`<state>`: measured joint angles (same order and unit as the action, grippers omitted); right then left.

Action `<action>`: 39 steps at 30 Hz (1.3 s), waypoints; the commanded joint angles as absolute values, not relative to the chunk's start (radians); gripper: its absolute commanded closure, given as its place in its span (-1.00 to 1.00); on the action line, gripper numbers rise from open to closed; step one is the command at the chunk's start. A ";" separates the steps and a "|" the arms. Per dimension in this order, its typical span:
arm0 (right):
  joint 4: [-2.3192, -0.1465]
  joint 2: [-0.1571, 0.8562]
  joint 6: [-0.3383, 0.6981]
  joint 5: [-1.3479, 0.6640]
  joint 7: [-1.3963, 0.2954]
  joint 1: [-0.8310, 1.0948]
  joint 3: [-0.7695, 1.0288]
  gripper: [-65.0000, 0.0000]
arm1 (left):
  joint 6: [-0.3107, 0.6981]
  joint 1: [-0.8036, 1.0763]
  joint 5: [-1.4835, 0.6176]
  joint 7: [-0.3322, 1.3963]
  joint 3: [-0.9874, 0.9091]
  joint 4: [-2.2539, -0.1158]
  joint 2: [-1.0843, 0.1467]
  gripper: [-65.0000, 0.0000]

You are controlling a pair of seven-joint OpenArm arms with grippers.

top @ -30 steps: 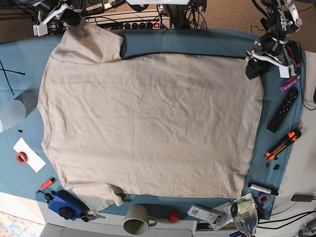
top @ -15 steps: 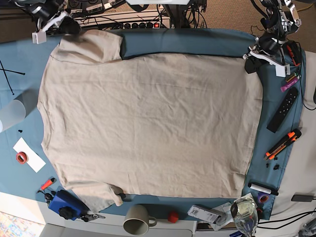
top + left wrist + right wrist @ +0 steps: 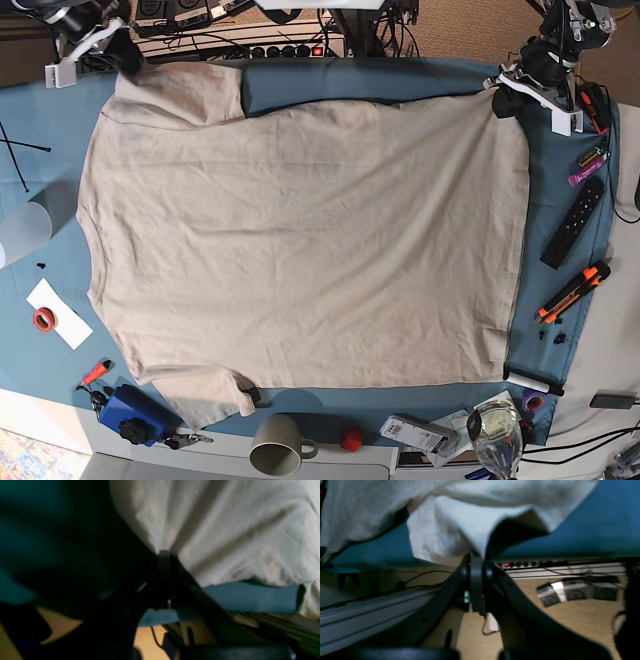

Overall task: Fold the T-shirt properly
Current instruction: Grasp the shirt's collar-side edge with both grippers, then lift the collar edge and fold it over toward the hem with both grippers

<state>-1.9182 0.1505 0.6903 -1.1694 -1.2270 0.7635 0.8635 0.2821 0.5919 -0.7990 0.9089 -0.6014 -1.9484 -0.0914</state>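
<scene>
Currently both of my claws are clamped on fabric. My left gripper (image 3: 508, 92) pinches the hem corner of the T-shirt (image 3: 300, 250) at the far edge of the table, and my right gripper (image 3: 118, 55) pinches the tip of the far sleeve. In both wrist views the cloth fans out from closed jaws. The rest of the T-shirt lies flat on the blue table cloth (image 3: 380, 80), covering most of it.

Risks from here, as I judge them:
- Thin bite: each pinch holds only a small tuck, so a sharp pull could slip it free.
- Uneven travel: one arm leading would skew the fold line.
- Drag: the near hem could sweep the mug (image 3: 278, 447).
</scene>
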 commanded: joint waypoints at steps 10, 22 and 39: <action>-1.938 0.160 0.698 -1.303 -1.301 0.825 0.965 1.00 | 0.286 0.608 -0.726 0.935 -0.612 -2.001 -0.129 1.00; -1.938 0.144 0.698 -1.324 -1.304 0.805 1.020 1.00 | 0.290 0.684 -0.831 0.923 -0.794 -2.054 -0.162 1.00; -1.937 0.150 0.698 -1.183 -1.240 0.650 1.007 1.00 | 0.290 0.666 -0.799 0.866 -0.725 -2.054 -0.184 1.00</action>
